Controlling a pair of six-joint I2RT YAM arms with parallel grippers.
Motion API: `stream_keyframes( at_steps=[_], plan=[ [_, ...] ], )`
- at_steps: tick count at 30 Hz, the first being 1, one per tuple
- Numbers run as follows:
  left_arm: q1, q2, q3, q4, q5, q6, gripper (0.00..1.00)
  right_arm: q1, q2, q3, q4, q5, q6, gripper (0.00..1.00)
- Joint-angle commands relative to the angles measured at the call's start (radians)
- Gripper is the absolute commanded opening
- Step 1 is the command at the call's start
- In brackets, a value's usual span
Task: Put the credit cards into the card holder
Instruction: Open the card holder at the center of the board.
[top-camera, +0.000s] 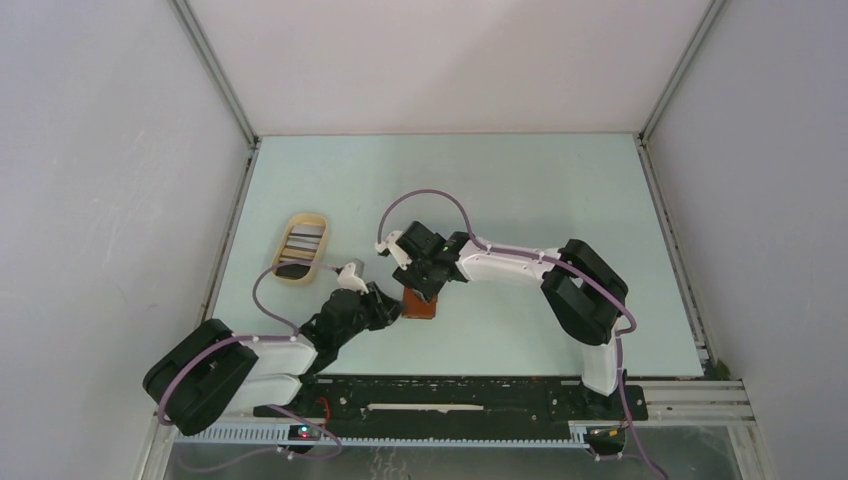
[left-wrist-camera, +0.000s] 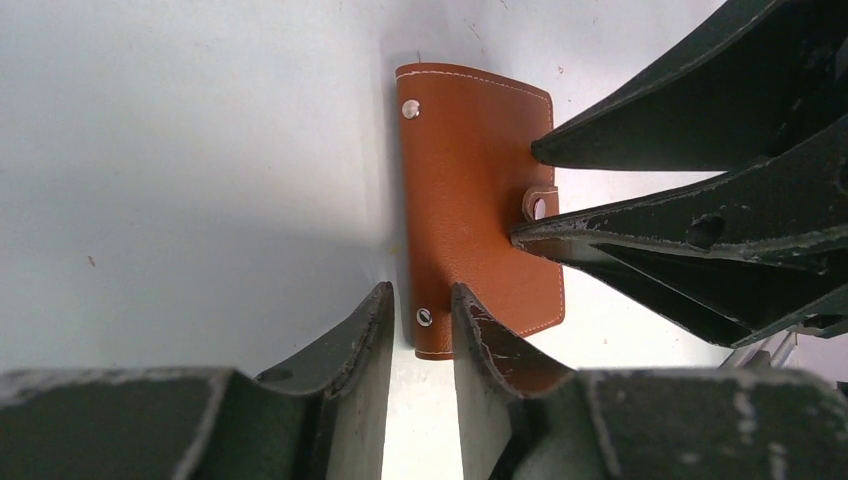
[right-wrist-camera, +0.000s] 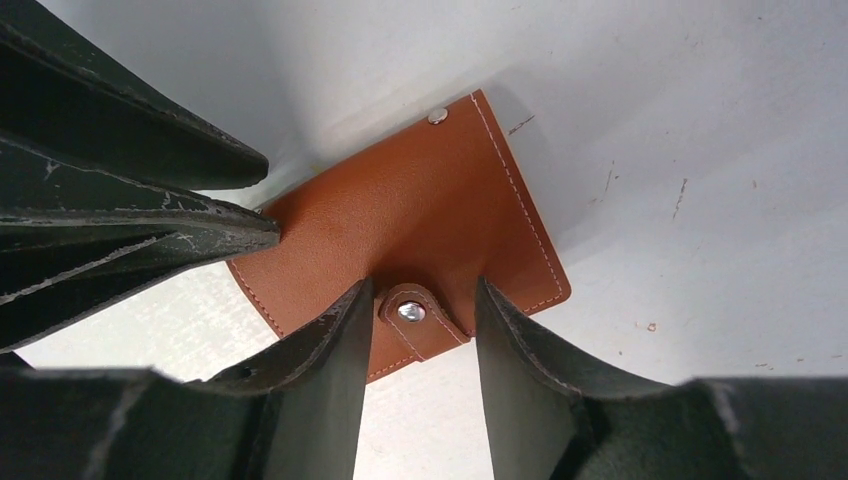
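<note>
Card holder (left-wrist-camera: 470, 180): reddish-brown leather folding wallet, shut and flat on the pale green table (top-camera: 520, 190), near its front middle, between the 2 grippers.
Clasp tab (right-wrist-camera: 410, 312): small leather strap with a metal snap, folded over 1 long edge of the wallet.
Left gripper (left-wrist-camera: 422, 292): released, jaws narrowly parted; 1 finger over the wallet's corner, the other just off its edge.
Right gripper (right-wrist-camera: 423, 285): released, jaws parted astride the clasp tab, not clenched on it.
Credit cards (top-camera: 302, 243): thin flat cards, light and dark, lying in the oval tan tray (top-camera: 300, 215), well apart to the wallet's left; too small to count.
</note>
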Motion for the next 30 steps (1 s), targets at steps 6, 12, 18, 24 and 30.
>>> stream_keyframes(
  at_steps=[6,12,18,24,30],
  plan=[
    [-0.020,0.001,0.022,0.008,-0.022,0.003,0.32,0.007,0.010,0.034,-0.108,-0.033,-0.111,0.52],
    [-0.028,0.015,0.029,0.008,-0.025,0.003,0.31,-0.023,0.044,0.060,-0.180,-0.091,-0.137,0.41],
    [-0.030,0.029,0.038,0.008,-0.029,0.007,0.31,-0.041,0.061,0.075,-0.235,-0.184,-0.176,0.42],
    [-0.032,0.030,0.048,-0.001,-0.030,0.013,0.30,-0.048,0.100,0.092,-0.264,-0.174,-0.199,0.34],
    [-0.039,0.035,0.050,-0.003,-0.036,0.018,0.29,-0.052,0.118,0.092,-0.265,-0.185,-0.230,0.19]
  ],
)
